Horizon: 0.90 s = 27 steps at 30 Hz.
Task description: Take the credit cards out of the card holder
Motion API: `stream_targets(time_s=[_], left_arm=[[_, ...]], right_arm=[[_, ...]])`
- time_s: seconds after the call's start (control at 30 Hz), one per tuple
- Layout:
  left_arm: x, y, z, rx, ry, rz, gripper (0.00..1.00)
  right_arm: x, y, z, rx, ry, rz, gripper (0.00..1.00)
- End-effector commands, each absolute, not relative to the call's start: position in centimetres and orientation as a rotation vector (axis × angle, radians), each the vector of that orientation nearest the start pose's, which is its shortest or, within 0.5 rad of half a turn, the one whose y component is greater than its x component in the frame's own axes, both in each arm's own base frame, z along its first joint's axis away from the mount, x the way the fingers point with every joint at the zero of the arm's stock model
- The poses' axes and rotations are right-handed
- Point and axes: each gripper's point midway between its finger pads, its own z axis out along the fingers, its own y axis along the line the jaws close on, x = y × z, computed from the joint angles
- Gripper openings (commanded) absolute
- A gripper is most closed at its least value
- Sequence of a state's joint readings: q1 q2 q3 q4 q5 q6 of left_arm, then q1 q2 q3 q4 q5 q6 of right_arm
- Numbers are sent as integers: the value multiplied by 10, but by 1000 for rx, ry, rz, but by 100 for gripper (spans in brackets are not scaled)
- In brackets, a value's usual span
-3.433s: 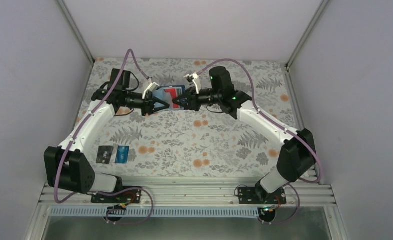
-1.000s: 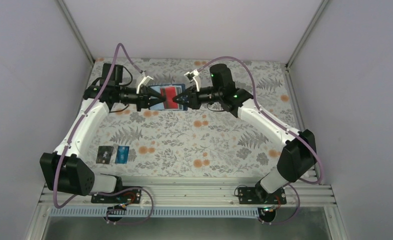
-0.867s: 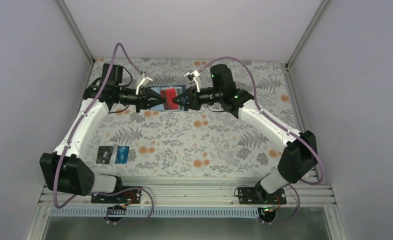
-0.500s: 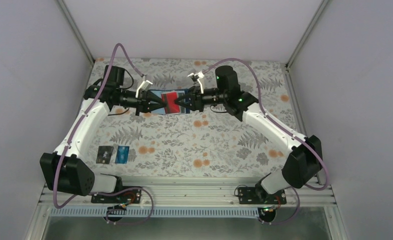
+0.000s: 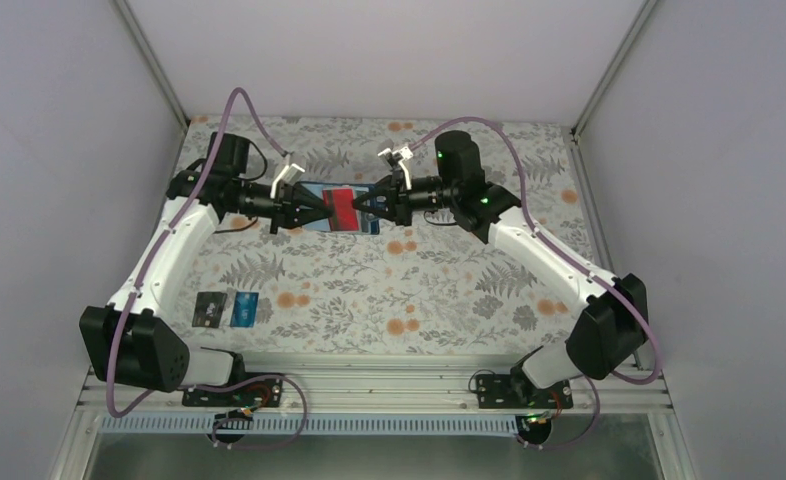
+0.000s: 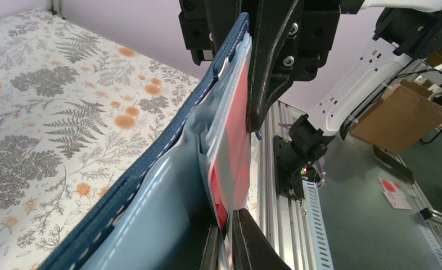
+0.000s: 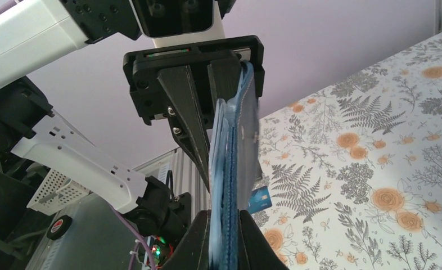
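The card holder (image 7: 238, 146) is held on edge in the air above the far middle of the table (image 5: 369, 290), pinched from both sides. Its right end is clamped by the right gripper (image 7: 224, 220). A red card (image 6: 238, 129) is lodged in the pale blue pockets; the left gripper (image 6: 225, 226) is closed on its edge, though possibly on some pocket as well. A black card (image 5: 209, 308) and a blue card (image 5: 244, 308) are laid side by side near the left arm's base.
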<state>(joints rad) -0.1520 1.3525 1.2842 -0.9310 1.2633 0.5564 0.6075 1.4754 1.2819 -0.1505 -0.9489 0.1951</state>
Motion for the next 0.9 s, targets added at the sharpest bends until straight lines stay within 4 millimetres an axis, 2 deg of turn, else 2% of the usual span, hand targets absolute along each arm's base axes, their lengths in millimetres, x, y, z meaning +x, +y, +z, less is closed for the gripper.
stream_targets(time_s=[0.0, 0.07, 0.2, 0.27, 0.37, 0.43, 0.5, 0.6, 0.73, 0.87], left_arm=[[246, -200, 335, 1139, 1618, -1315, 9], [245, -197, 340, 1131, 1592, -1329, 10], [244, -195, 337, 1125, 1589, -1344, 10], [243, -195, 335, 1125, 1590, -1343, 3], [245, -195, 336, 1117, 1592, -1346, 2], [247, -196, 334, 1109, 1601, -1353, 4], [254, -198, 329, 1092, 1636, -1343, 10], [263, -201, 320, 1077, 1694, -1302, 10], [262, -203, 321, 1088, 1684, -1308, 3], [259, -203, 321, 1097, 1674, -1316, 2]], right_arm=[[255, 345, 335, -1102, 1671, 1432, 4], [254, 345, 336, -1109, 1666, 1441, 4], [253, 343, 340, -1112, 1648, 1448, 4], [252, 343, 341, -1115, 1641, 1453, 4], [251, 344, 342, -1118, 1639, 1467, 4], [250, 344, 343, -1122, 1634, 1472, 4], [248, 343, 344, -1129, 1627, 1480, 4], [246, 344, 345, -1140, 1618, 1496, 4], [243, 342, 349, -1147, 1603, 1498, 4], [239, 341, 354, -1164, 1581, 1510, 4]])
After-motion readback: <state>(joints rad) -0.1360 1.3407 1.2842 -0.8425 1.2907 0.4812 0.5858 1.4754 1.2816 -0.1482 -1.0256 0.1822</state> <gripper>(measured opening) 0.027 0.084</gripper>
